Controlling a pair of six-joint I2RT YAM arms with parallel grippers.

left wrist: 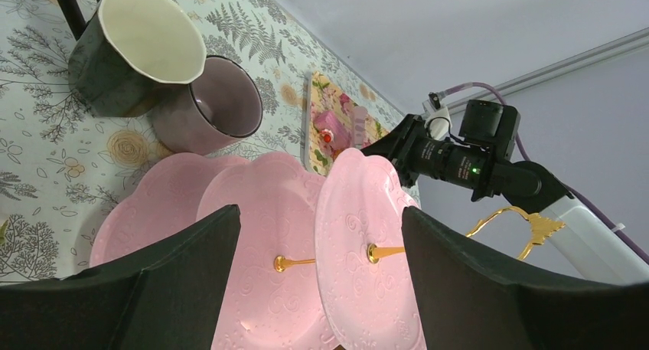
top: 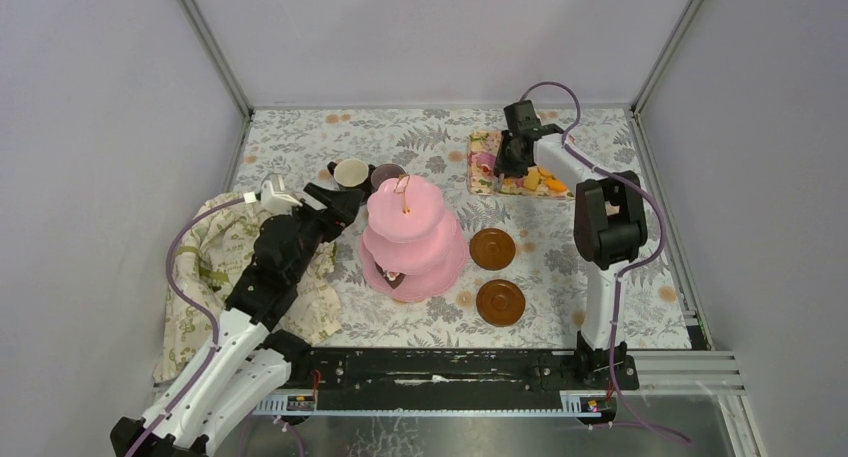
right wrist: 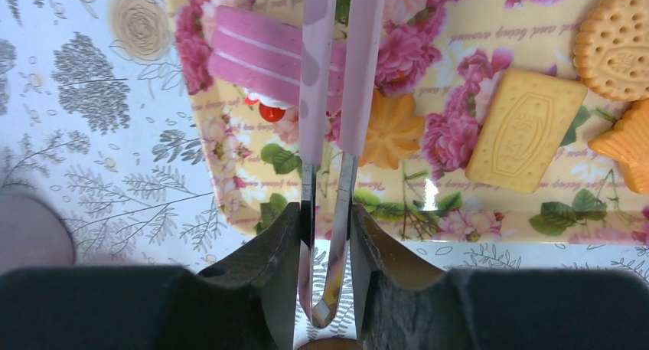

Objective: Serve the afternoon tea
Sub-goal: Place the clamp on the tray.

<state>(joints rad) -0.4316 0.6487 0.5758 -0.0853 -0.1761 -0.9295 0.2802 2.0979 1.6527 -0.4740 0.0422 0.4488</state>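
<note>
Right gripper (right wrist: 327, 216), tongs (right wrist: 317, 59), illegibly lettered tray (right wrist: 474, 36)

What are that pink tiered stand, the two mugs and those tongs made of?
The cake stand looks like glazed ceramic or glossy plastic, I can't tell which: embossed swirls, soft sheen. Its gold rod looks metal. The black mug and purplish mug are probably glazed ceramic: thick walls, smooth shine. The tongs show bare shiny metal at the bend; their pink arms look plastic-coated.
</note>
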